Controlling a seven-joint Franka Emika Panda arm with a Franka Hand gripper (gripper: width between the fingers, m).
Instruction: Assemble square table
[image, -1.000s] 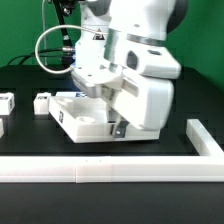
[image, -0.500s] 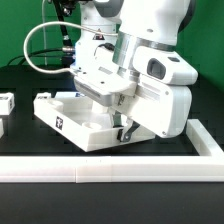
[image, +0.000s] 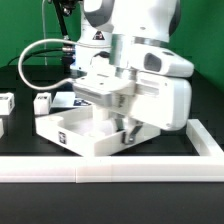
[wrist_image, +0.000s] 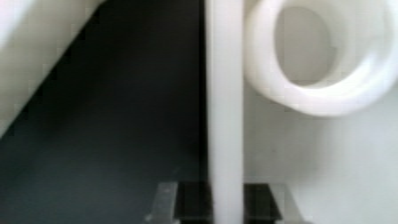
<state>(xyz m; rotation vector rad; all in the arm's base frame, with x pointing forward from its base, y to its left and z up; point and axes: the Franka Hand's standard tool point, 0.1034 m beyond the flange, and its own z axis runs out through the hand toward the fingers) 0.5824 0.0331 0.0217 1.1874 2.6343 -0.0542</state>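
Square table (image: 80, 132) sits on the black desk (image: 25, 150) (green wall (image: 20, 30) behind); the tool (image: 125, 135) pinches its raised rim (wrist_image: 222, 100) between both fingers (wrist_image: 173, 202).

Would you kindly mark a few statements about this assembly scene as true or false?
1. The gripper is shut on the rim of the square table. True.
2. Loose legs lie toward the exterior view's left of the square table. True.
3. A leg is seated in the socket shown in the wrist view. False: that socket is empty.
4. The border rail rests on top of the square table. False: it lies apart, in front of it.
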